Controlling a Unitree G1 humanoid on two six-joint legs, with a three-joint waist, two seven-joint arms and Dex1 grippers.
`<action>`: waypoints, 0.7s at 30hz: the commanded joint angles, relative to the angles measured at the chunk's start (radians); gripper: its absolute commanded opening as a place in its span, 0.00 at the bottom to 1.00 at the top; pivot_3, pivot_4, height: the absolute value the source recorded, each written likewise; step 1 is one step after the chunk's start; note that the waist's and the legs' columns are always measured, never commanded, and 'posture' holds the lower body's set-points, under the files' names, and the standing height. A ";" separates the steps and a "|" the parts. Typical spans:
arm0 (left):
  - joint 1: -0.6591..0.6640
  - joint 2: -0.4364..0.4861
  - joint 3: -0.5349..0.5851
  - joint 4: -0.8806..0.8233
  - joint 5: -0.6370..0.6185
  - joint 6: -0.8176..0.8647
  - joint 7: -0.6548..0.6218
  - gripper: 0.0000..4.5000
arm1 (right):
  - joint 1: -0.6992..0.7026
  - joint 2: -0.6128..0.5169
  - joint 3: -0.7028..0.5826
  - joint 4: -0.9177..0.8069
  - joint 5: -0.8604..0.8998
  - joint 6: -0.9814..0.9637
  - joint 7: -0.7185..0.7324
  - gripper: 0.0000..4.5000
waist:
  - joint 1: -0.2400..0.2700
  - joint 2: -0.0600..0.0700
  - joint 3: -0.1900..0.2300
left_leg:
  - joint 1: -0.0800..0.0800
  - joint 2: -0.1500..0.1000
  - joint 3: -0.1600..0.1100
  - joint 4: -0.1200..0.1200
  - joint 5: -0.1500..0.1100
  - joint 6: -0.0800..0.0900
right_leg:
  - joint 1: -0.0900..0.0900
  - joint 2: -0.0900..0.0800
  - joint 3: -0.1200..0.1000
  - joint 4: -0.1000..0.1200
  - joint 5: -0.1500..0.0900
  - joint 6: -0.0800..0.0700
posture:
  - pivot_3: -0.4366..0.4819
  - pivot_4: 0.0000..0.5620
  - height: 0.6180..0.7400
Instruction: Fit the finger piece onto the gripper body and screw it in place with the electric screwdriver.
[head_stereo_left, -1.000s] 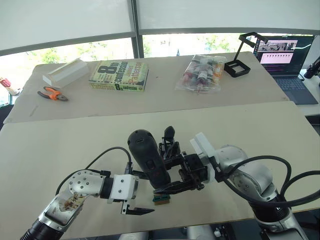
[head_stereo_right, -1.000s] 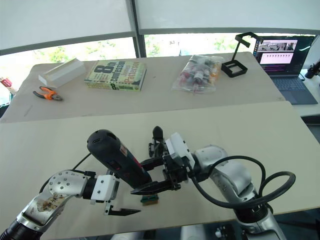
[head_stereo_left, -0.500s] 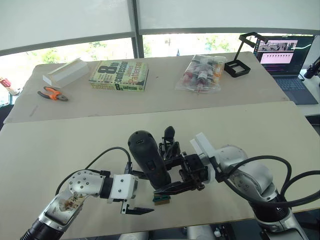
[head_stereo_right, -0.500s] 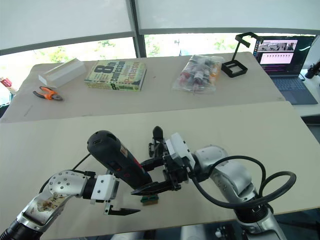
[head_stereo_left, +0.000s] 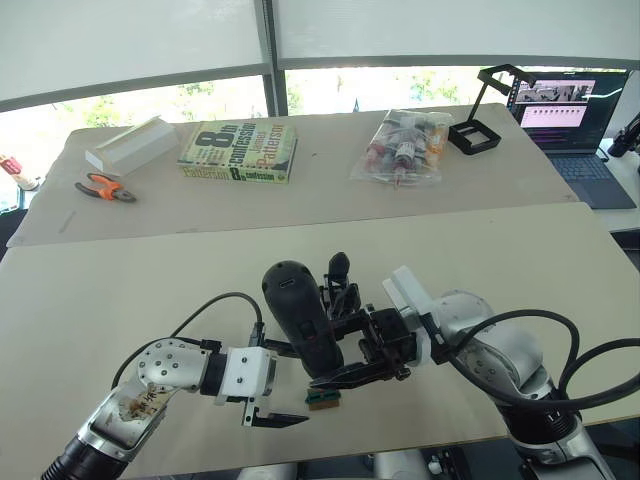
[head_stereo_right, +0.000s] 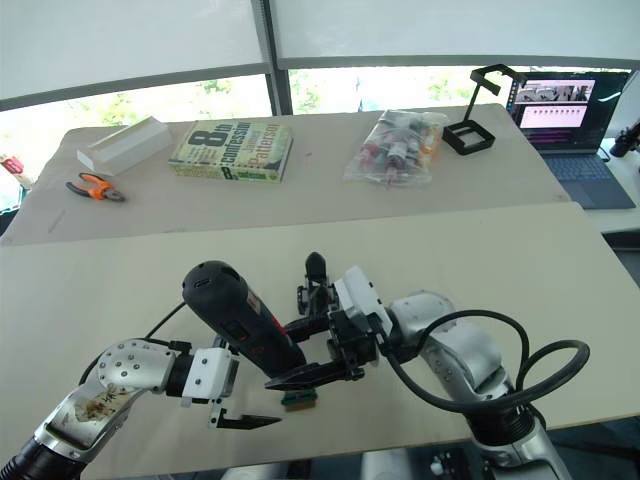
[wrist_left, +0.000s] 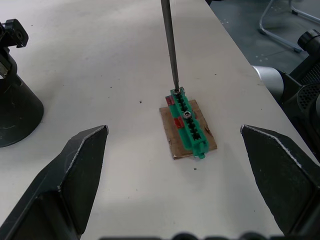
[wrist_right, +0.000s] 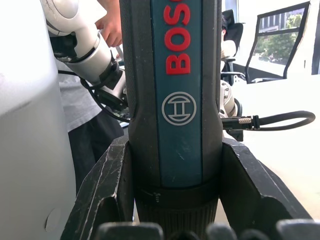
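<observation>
My right gripper (head_stereo_left: 335, 362) is shut on the electric screwdriver (head_stereo_left: 298, 320), a black and blue pen-shaped tool (wrist_right: 182, 100) standing tilted over the near table. Its thin metal bit (wrist_left: 169, 45) reaches down onto a screw at one end of a small green block (wrist_left: 189, 122) on a cardboard scrap. My left gripper (wrist_left: 174, 132) is open, its fingers (wrist_left: 75, 175) spread wide either side of that block, close above the table. The gripper body (head_stereo_left: 338, 278) stands just behind the screwdriver, with a round base (wrist_left: 12, 110) and an upright pointed finger. A loose finger piece is out of view.
On the far table lie orange-handled pliers (head_stereo_left: 104, 187), a white box (head_stereo_left: 130, 145), a book (head_stereo_left: 238, 152), a bag of small bottles (head_stereo_left: 402, 145) and a black stand (head_stereo_left: 475, 130). A laptop (head_stereo_left: 575, 115) sits far right. The table's front edge is just below the green block. A person's hand (wrist_right: 112, 30) appears behind.
The top of the screwdriver has shifted slightly to the right, standing a little more upright. The left gripper and the green block stay where they were.
</observation>
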 joint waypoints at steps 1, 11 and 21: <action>-0.005 -0.006 -0.002 -0.008 0.000 -0.017 0.000 1.00 | -0.006 0.011 -0.006 -0.035 0.019 -0.029 0.004 0.43 | 0.000 0.000 0.000 | 0.000 0.000 0.000 0.000 0.000 0.000 | 0.000 0.000 0.000 0.000 0.000 0.000 | 0.48 0.27 0.98; -0.001 -0.007 0.002 -0.010 0.004 -0.020 0.003 1.00 | -0.001 0.008 0.005 -0.057 0.023 -0.015 -0.010 0.43 | 0.000 0.000 0.000 | 0.000 0.000 0.000 0.000 0.000 0.000 | 0.000 0.000 0.000 0.000 0.000 0.000 | 0.48 0.27 0.98; 0.002 -0.006 0.004 -0.009 0.006 -0.024 0.005 1.00 | -0.011 0.011 0.014 -0.053 0.027 -0.014 -0.022 0.43 | 0.000 0.000 0.000 | 0.000 0.000 0.000 0.000 0.000 0.000 | 0.000 0.000 0.000 0.000 0.000 0.000 | 0.48 0.27 0.98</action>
